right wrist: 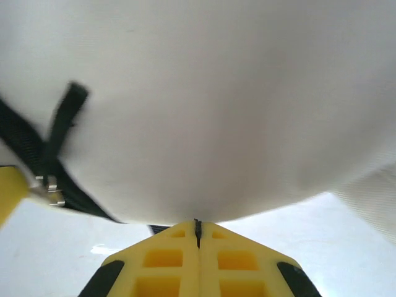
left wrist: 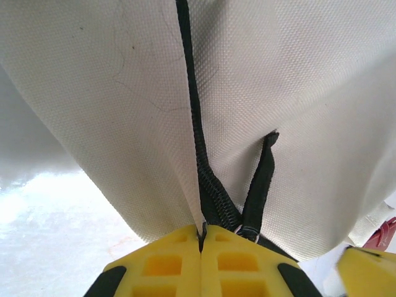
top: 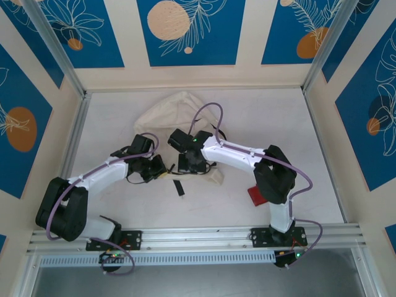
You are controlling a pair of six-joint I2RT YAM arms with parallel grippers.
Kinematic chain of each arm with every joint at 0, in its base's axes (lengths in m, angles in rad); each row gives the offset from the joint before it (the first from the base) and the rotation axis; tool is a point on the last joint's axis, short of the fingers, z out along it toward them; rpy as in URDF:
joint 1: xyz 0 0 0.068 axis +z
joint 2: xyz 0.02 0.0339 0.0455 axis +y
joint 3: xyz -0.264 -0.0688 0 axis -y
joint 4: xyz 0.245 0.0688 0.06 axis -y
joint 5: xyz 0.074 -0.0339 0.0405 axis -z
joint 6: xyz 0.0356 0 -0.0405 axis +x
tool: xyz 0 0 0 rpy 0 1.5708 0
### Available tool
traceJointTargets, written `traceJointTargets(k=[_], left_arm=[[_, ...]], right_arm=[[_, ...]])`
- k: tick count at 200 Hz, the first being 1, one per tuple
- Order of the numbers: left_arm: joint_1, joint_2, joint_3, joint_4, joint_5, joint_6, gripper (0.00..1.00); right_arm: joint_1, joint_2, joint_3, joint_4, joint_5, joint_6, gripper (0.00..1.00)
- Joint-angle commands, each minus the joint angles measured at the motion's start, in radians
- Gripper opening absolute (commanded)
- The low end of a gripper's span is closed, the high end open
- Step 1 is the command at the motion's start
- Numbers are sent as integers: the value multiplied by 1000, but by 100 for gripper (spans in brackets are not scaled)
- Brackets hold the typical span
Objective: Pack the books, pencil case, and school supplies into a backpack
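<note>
Along the left of the top view, the bare table (top: 102, 133) runs free from the left wall (top: 37, 124) in to the left arm, with open room toward the far edge. The left gripper (top: 156, 168) sits just left of centre at the near hem of the backpack (top: 176, 110). The backpack is a cream heap in the upper middle of the frame, and its far edge reaches the back wall. In the left wrist view the yellow fingers (left wrist: 167, 263) are pressed together, pinching the cloth where the black zipper (left wrist: 195, 124) runs down into their tips. A black pull strap (left wrist: 263, 179) hangs just to the right. A small black strip (top: 178, 187) lies loose on the table below centre, apart from both grippers and clear of the metal rail (top: 204, 235) along the near edge. The right gripper (top: 193, 162), just right of the left one, also meets the backpack's near edge. Its fingers are closed tip to tip with the blurred cloth bulging right above them, but whether any cloth is caught between them cannot be told. Further right, a red flat thing (top: 255, 195) lies partly under the right arm. Beyond it the table is bare out to the right wall.
</note>
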Motion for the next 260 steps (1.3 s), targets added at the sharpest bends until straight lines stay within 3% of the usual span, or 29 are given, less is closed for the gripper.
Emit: traceJointTargets(k=[1, 36, 64, 74, 114, 184, 222, 260], left_arm=[[10, -14, 33, -37, -36, 32, 0], [10, -20, 29, -14, 8, 52, 0], [10, -39, 18, 18, 38, 64, 0], [10, -42, 14, 27, 46, 62, 0], [9, -50, -7, 70, 72, 59, 0], [7, -51, -20, 120, 99, 61, 0], [7, -52, -22, 125, 105, 64, 0], [8, -57, -20, 120, 102, 66, 0]], right_arm=[[-3, -58, -42, -32, 58, -20, 0], [-34, -75, -61, 159, -179, -47, 0], [-56, -29, 0, 181, -245, 5, 25], [-72, 2, 21, 179, -281, 25, 28], [-119, 79, 37, 230, -437, 104, 34], [-147, 170, 57, 307, -598, 208, 42], [-151, 193, 48, 352, -628, 244, 40], [-157, 196, 53, 357, -590, 239, 22]])
